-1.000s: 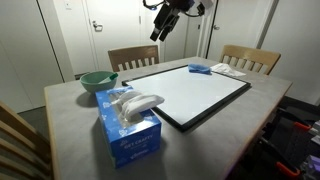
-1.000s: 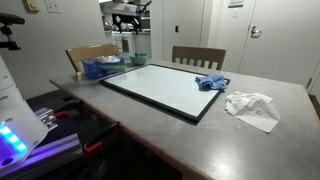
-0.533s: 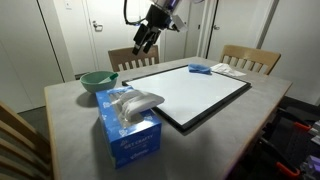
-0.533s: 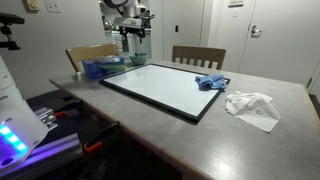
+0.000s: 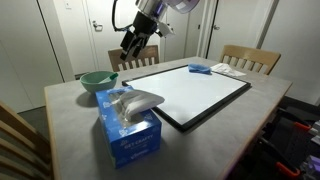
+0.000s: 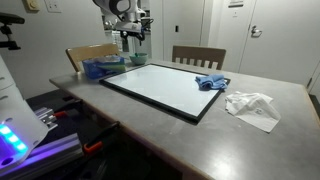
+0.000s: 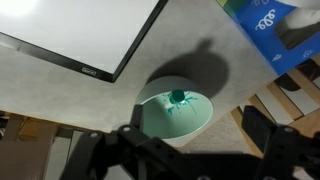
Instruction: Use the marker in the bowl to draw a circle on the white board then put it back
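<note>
Both jaws spread wide, end effector point(image 5: 129, 46) empty, touching nothing; hovering above bowl point(image 7: 156, 122) containing marker point(image 7: 178, 97).

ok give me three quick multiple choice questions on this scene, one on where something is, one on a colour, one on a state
1. Where does the bowl stand?
A. on the table beside a corner of the white board
B. on top of the white board
C. on a chair seat

2. What colour is the bowl?
A. red
B. teal-green
C. white

3. How is the gripper?
A. shut on a cloth
B. shut on the bowl's rim
C. open, holding nothing

Answers:
1 A: the wrist view shows it on bare table just off the board's corner.
2 B: it looks teal-green in the wrist view and in an exterior view.
3 C: its fingers stand wide apart, and the bowl shows between them.
</note>
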Action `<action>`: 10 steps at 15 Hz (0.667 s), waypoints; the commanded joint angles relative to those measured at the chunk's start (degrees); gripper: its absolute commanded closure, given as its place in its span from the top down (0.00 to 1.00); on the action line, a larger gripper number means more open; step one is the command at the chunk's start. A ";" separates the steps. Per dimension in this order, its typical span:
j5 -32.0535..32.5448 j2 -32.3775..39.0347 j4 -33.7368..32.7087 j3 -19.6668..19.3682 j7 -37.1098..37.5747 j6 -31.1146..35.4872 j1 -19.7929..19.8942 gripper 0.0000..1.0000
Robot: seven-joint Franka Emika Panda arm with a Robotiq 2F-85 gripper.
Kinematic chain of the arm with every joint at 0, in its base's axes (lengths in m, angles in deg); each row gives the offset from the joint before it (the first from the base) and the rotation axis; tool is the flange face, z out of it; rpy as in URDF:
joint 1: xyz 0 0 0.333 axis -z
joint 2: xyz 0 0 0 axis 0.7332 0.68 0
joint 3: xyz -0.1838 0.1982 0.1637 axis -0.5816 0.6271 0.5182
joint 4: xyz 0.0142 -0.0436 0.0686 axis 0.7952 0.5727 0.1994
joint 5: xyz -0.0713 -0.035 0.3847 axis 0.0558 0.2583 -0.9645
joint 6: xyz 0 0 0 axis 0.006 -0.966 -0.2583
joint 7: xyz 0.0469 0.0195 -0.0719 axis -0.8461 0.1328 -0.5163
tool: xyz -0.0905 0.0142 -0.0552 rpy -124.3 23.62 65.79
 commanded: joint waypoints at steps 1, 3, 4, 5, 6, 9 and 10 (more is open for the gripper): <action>6.72 -1.81 3.97 3.72 5.43 5.17 2.94 1.00; 10.08 -0.23 4.24 6.66 7.31 8.78 5.08 1.00; 11.30 0.80 4.09 8.37 7.78 10.00 6.40 1.00; 7.68 1.86 3.68 7.55 4.43 10.93 4.92 1.00; 7.79 3.20 3.19 9.11 3.73 11.95 6.11 1.00; 8.67 6.90 1.59 10.41 1.85 14.70 7.56 1.00; 8.76 8.03 1.15 10.88 1.22 16.25 8.32 1.00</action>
